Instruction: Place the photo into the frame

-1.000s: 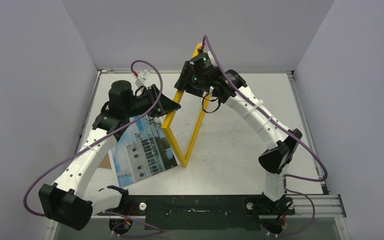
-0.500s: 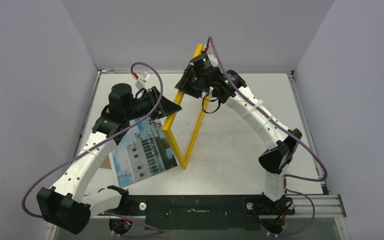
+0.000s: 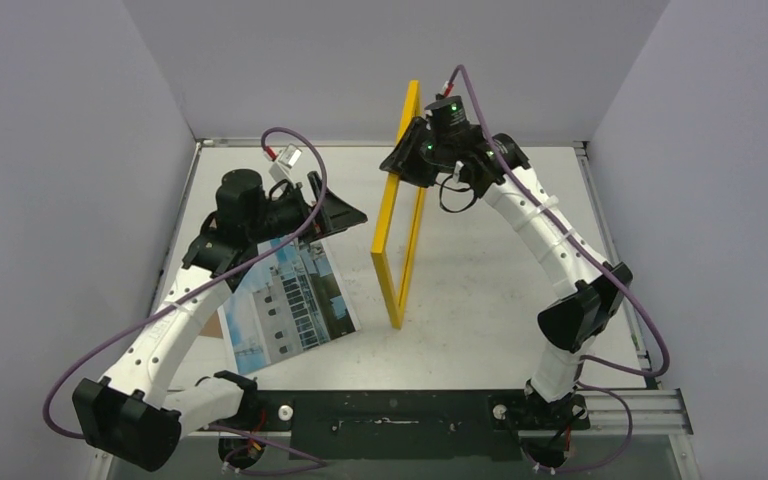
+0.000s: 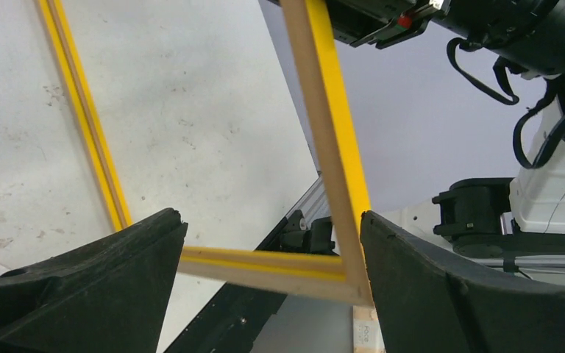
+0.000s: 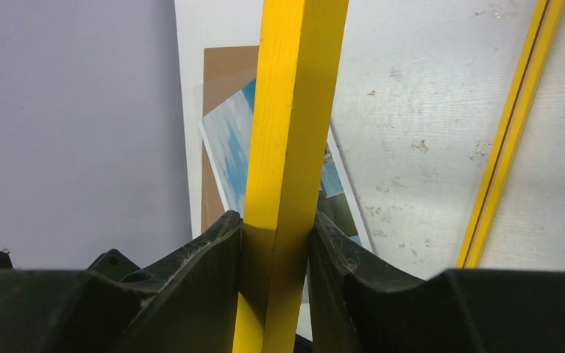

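Two claws are in view, and only one is holding anything. The right claw pinches the yellow frame by its upper edge, and the right wrist view shows both fingers pressed flat against the bar. The frame stands on edge, nearly upright, above the table. I cannot tell whether its lowest corner touches the surface. The left claw hangs just left of the frame with its fingers spread wide and nothing between them. From its wrist camera I see the frame's wooden back and one corner beyond the gap. The photo lies flat, building side up, to the left of the frame and outside it. A brown board shows beneath the photo's far edge.
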{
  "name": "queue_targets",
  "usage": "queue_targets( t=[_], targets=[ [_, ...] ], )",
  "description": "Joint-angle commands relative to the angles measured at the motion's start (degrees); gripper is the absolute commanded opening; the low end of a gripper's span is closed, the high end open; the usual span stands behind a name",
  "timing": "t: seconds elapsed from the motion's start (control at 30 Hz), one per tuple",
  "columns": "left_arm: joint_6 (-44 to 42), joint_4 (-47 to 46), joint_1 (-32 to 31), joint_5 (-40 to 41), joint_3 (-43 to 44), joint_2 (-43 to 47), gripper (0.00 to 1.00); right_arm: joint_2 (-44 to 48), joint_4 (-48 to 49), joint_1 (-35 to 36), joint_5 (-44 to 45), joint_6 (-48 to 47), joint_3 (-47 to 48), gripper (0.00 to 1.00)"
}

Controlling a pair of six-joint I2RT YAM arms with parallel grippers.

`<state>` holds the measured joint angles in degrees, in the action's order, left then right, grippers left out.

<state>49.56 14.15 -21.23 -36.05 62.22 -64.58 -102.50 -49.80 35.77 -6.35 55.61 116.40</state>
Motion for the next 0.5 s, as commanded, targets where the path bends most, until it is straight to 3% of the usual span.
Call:
queue_targets(
  t=[0.0, 0.3, 0.47],
  targets=[
    [-2.1, 0.35, 2.41, -0.49, 1.4, 2.52, 0.89, 4.61, -0.46, -5.69, -8.61, -8.05, -2.81, 0.15],
    [-2.59, 6.81, 16.16, -0.21, -0.99, 3.65, 0.89, 5.49, 7.05, -6.77, -19.81, -9.83, -2.26, 0.14],
    [-3.31, 6.0, 17.51, 1.83, -7.07, 0.79, 0.89, 5.97, 14.4, -6.77, -23.79, -6.11, -3.71, 0.14]
  ],
)
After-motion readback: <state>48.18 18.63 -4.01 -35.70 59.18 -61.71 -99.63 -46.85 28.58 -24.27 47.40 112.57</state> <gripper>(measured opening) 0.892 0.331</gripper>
